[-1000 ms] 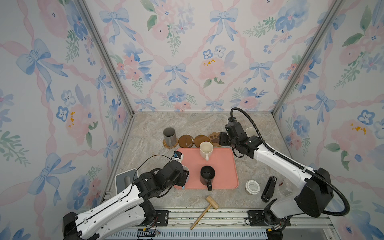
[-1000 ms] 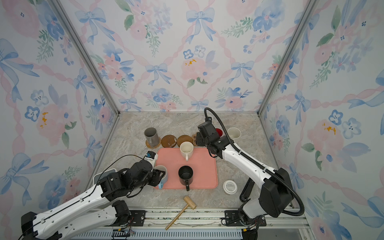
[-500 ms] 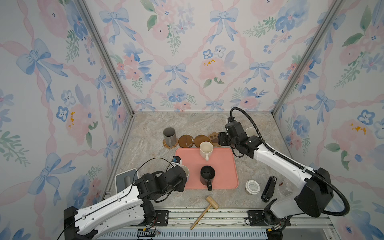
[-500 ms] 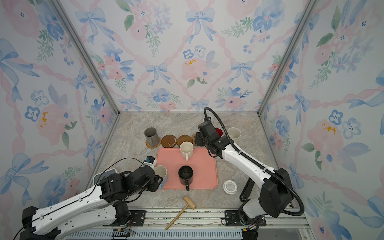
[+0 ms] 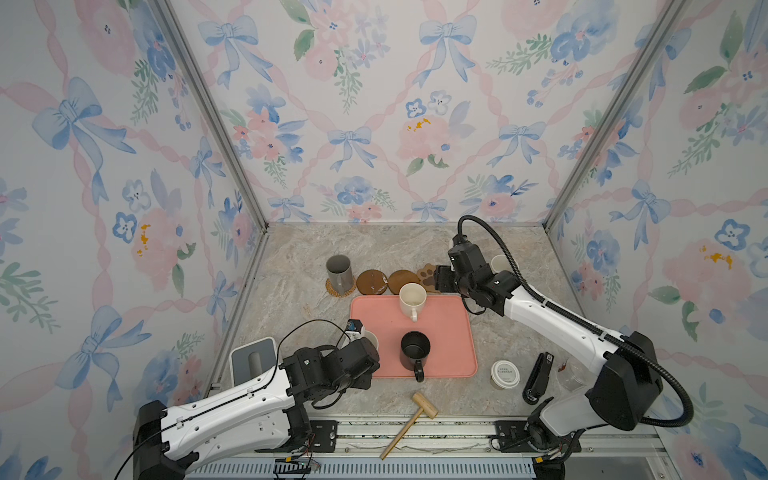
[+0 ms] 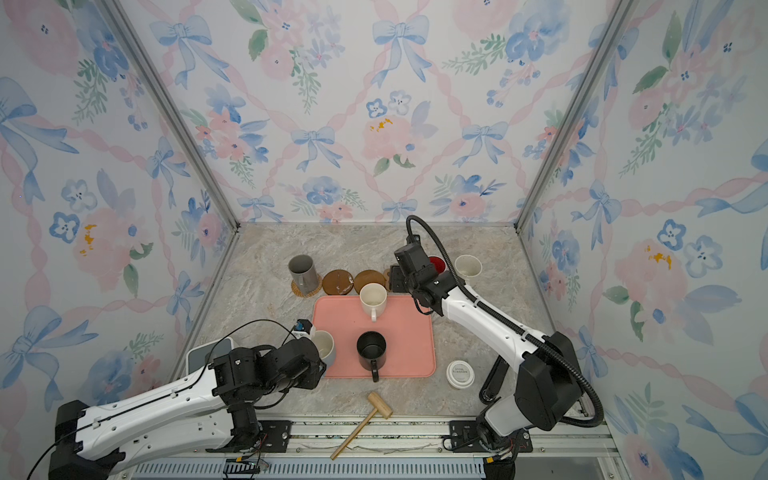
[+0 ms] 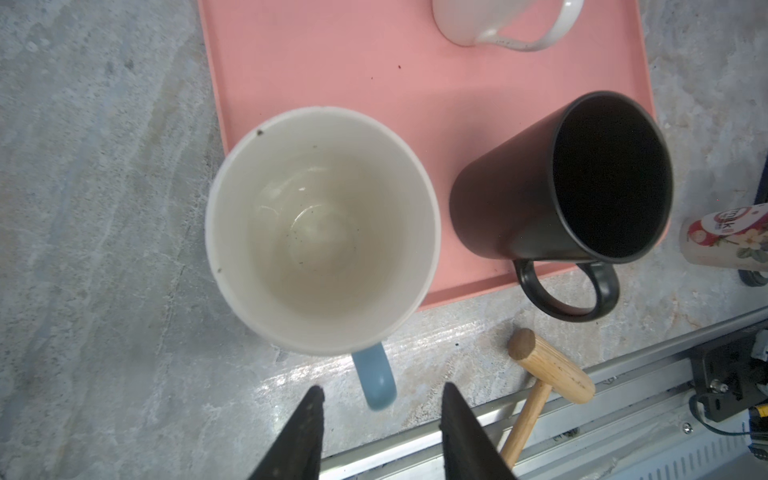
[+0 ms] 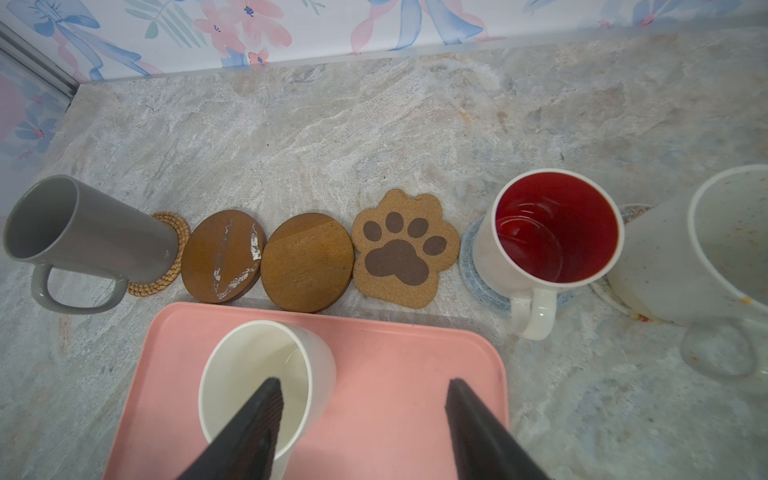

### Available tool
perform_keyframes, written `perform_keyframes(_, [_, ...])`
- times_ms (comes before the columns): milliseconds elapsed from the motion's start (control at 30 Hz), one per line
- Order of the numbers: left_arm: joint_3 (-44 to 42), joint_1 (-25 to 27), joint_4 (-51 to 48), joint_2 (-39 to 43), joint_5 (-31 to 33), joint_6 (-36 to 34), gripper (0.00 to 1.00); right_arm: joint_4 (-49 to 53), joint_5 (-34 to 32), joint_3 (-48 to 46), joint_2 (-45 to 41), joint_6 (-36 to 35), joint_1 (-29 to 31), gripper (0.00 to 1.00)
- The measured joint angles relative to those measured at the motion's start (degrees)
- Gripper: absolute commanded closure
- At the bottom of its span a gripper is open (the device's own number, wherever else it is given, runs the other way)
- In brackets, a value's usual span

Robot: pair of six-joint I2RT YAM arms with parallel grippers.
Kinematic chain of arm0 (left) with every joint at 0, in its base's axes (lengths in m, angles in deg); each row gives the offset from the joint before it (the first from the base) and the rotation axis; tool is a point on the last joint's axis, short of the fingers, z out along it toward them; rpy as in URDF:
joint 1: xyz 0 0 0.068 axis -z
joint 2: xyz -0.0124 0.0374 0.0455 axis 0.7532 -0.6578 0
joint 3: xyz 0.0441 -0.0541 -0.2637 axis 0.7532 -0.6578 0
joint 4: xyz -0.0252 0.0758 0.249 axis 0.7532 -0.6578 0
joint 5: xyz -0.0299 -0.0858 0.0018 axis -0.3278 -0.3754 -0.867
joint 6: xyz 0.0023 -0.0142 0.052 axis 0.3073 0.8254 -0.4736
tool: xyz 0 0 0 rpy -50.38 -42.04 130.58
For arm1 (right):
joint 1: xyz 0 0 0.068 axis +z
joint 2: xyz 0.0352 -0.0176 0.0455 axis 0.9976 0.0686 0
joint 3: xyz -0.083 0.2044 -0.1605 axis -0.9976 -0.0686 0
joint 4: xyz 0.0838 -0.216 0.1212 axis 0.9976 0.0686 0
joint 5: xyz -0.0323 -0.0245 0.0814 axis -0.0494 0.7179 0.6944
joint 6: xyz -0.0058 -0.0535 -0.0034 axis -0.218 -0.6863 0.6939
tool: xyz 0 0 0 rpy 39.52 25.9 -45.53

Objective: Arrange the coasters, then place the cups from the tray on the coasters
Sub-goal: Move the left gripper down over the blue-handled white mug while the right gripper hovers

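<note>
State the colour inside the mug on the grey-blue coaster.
Red; the mug shows best in the right wrist view.

wooden mallet (image 5: pixel 424 405) lies near the worktop's (image 5: pixel 374 249) front edge; to its right, a lidded paper cup (image 5: pixel 505 374) and perhaps a stapler (image 5: pixel 539 376).

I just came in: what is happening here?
Mugs are going from the pink tray onto coasters. The grey mug, the red-lined mug and the speckled mug stand on coasters; two wooden coasters and the paw coaster are bare. The open left gripper is just short of the blue handle of the white mug; the open right gripper hangs over the cream mug.
</note>
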Motion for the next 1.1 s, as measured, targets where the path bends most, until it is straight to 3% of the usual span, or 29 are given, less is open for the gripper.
perform_keyframes(1100, [-2.3, 0.4, 0.3, -6.7, 5.0, 8.5, 0.55, -1.0, 2.8, 0.0, 2.1, 0.0, -0.4, 0.35])
